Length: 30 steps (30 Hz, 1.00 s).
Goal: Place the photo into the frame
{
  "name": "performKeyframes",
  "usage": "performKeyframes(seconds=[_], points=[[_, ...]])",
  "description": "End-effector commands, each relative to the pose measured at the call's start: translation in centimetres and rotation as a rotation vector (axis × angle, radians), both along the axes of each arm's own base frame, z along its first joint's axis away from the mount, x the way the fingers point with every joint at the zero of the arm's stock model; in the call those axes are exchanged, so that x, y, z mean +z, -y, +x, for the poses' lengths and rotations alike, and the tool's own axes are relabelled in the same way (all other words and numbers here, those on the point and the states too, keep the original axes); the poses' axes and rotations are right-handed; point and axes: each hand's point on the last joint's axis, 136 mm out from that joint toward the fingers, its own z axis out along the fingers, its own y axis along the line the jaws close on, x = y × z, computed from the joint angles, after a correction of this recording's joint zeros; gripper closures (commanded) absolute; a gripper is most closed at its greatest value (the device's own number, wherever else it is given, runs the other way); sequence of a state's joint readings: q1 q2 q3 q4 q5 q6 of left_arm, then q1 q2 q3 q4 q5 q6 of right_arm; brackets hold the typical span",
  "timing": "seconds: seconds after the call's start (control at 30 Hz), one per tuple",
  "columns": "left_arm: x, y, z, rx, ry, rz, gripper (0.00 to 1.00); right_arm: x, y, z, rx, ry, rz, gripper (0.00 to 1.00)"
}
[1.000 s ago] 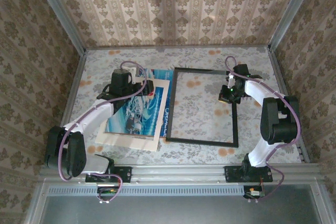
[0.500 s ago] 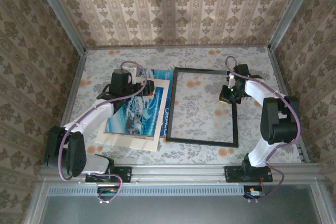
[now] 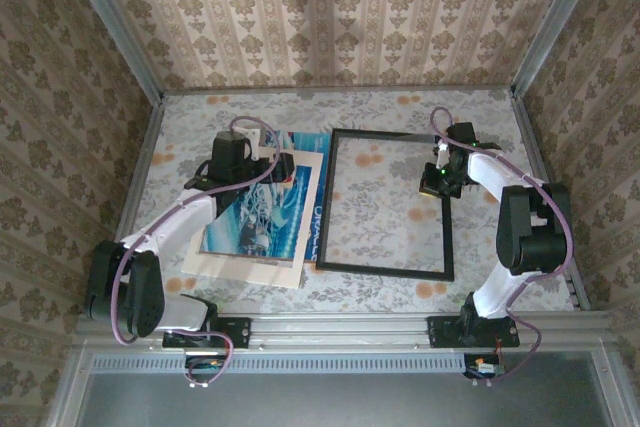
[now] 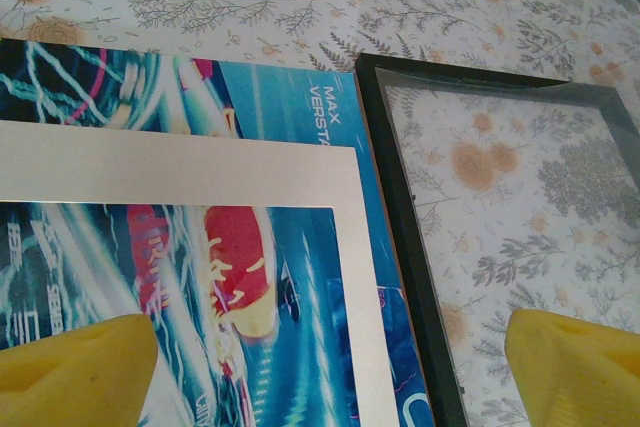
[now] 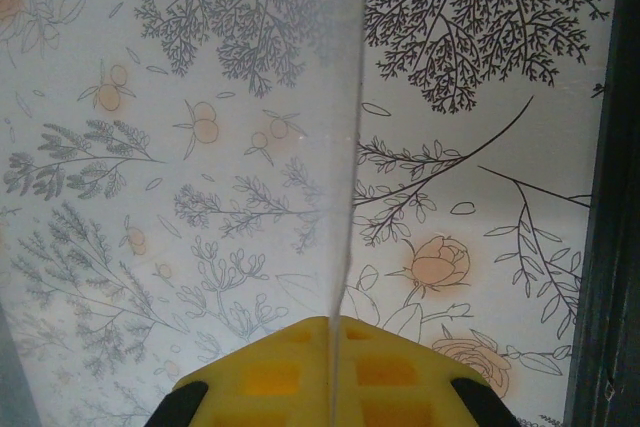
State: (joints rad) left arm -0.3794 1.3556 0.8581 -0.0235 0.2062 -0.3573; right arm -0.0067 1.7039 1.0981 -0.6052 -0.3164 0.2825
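Left tool (image 4: 328, 327) above one photo (image 3: 255, 222); right tool (image 3: 432, 180) on one frame's (image 3: 385, 269) pane (image 5: 342, 127)

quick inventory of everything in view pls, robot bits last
photo: 1, blue-teal image with red, cream border, table's left side.
blue sheet: 1, blue with white lettering, beneath the photo, showing past its far and right edges.
frame: 1, black, flat, centre-right.
clear pane: 1, transparent, at the frame.
table: 1, floral cloth.
walls: 3, beige damask.
arms: 2, white and black.
left fingers: 2, yellow, apart above the photo.
right fingers: yellow, closed on the pane's edge.
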Motion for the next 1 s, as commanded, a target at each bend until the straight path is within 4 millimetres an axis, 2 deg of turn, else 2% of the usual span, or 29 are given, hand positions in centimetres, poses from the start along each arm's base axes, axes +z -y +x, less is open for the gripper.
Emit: performKeyframes(seconds=[0.0,0.97], points=[[0.63,0.49,0.00,-0.029,0.004,0.009,0.08,0.53,0.87,0.27,0.000,0.007,-0.041,1.00],[0.45,0.44,-0.13,-0.031,-0.001,0.014,0.08,0.60,1.27,0.36,-0.007,0.009,-0.052,1.00]])
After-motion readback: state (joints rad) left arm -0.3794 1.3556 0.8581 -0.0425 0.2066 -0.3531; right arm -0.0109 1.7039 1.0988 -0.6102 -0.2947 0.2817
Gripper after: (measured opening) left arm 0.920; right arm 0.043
